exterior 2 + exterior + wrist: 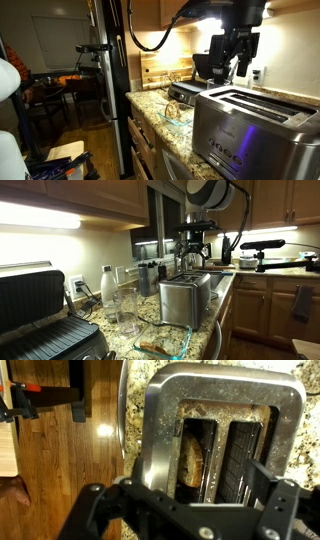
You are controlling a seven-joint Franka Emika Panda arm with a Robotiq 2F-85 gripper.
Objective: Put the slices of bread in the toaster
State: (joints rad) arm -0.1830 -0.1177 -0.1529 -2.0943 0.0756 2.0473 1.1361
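- The pincer (231,68) hangs straight above the toaster's slots, its jaws spread and empty, so a fetch looks due next.
- The arm (208,192) reaches in from overhead with the wrist pointing down, which lets the wrist view look into the slots.
- The granite countertop (146,102) carries everything.
- The toaster (185,298) stands upright, slots facing up for vertical entry.
- A glass dish (188,332) sits just beside it, seemingly keeping a spare slice (153,347) within short reach.
- One slice of bread (193,460) stands on edge in one slot. The other slot looks empty.
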